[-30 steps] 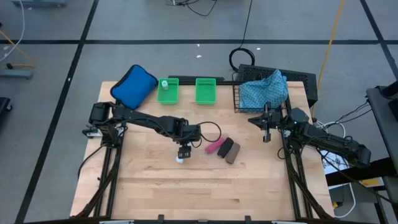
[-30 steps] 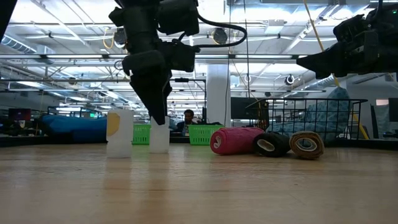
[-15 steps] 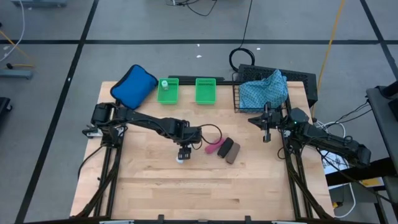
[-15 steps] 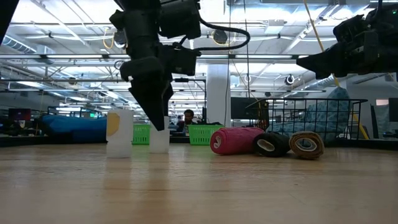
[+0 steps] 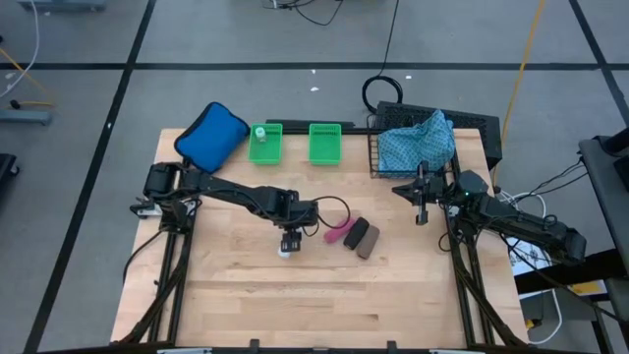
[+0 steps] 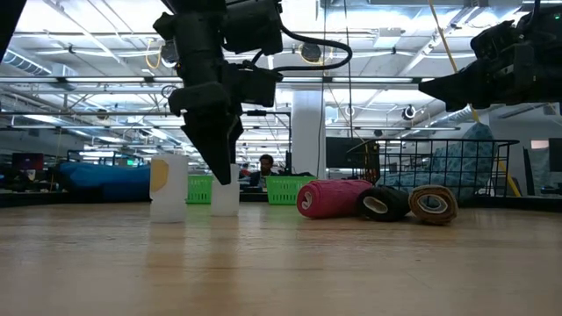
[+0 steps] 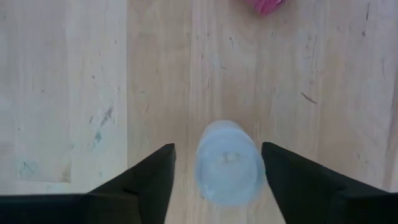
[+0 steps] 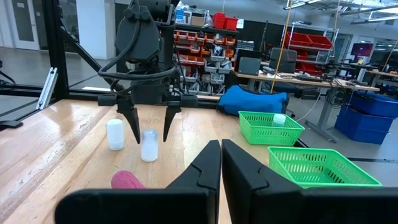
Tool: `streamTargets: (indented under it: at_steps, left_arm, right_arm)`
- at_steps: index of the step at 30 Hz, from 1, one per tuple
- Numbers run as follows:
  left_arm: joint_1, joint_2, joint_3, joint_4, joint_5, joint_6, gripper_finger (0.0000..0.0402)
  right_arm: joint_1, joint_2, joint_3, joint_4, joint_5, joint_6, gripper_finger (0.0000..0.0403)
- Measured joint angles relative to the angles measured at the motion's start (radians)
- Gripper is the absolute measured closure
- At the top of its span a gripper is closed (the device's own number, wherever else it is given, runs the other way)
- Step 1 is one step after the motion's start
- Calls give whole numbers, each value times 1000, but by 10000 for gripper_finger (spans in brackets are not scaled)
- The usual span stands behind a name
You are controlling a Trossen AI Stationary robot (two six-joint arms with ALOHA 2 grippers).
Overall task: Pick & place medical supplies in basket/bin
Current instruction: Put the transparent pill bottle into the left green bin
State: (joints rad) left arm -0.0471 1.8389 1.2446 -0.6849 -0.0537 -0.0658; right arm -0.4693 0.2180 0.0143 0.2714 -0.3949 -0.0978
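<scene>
Centrally in the high view, the left tool [image 5: 287,243] stands over a white bottle [image 7: 229,163], fingers [image 7: 147,178] spread to either side of it with gaps showing, so nothing is gripped. A second bottle [image 6: 169,188] stands just beside it. Right of these lie the pink roll [image 5: 338,232], black roll [image 5: 356,234] and brown roll [image 5: 370,242], bunched together. Toward the upper middle, the left green bin [image 5: 264,144] holds a third bottle [image 5: 260,132]; the right green bin [image 5: 325,144] shows only its floor. At upper right, the wire basket [image 5: 378,157] holds the patterned cloth [image 5: 418,142]. The right tool [image 5: 424,213], pinched shut and holding nothing, hangs just below it. The desk [image 5: 324,300] lies bare along the lower frame.
</scene>
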Motion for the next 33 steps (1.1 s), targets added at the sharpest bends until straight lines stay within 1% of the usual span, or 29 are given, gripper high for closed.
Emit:
streamTargets:
  at_steps: [7, 10, 12, 17, 19, 25, 30, 33]
  left_arm:
    - [0, 0, 0, 1, 0, -1, 239]
    - [0, -1, 0, 2, 0, -4, 258]
    - [1, -1, 2, 0, 0, -25, 260]
    - [19, -7, 44, -30, 0, -101, 241]
    - [30, -13, 77, -70, 0, -100, 241]
    - [79, -35, 161, -161, 0, -90, 257]
    - [134, -63, 219, -195, 17, -82, 245]
    - [163, -93, 228, -187, 38, -32, 243]
  right_arm:
    - [0, 0, 0, 0, 0, 0, 395]
    - [0, 0, 0, 0, 0, 0, 396]
    - [0, 0, 0, 0, 0, 0, 396]
    - [0, 0, 0, 0, 0, 0, 395]
    - [0, 0, 0, 0, 0, 0, 396]
    - [0, 0, 0, 0, 0, 0, 395]
    - [0, 0, 0, 0, 0, 0, 396]
    - [0, 0, 0, 0, 0, 0, 396]
